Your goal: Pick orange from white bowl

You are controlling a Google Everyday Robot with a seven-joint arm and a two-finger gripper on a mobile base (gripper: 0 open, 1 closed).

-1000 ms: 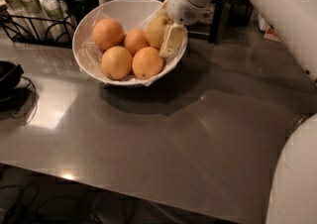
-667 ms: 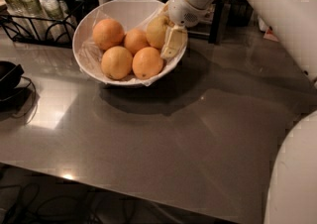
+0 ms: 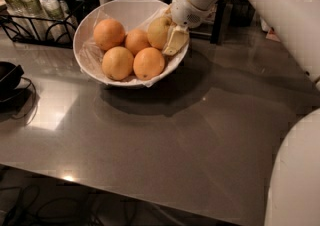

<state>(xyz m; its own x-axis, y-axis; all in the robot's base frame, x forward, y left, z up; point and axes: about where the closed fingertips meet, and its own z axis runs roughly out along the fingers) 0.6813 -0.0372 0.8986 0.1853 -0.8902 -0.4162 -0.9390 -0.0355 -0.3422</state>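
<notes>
The hand sits low in the right side of the white bowl, against the pale orange. It probably comes in from that edge to avoid the four darker fruits. I cannot tell whether it is gripping. The bowl stands on the grey surface.

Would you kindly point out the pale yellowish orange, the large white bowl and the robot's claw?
pale yellowish round orange (image 3: 158, 31), camera view, its front face.
large white round bowl (image 3: 127, 9), camera view, bare back inner wall.
claw (image 3: 170, 37), camera view, its tip, beside the orange in the bowl.
</notes>
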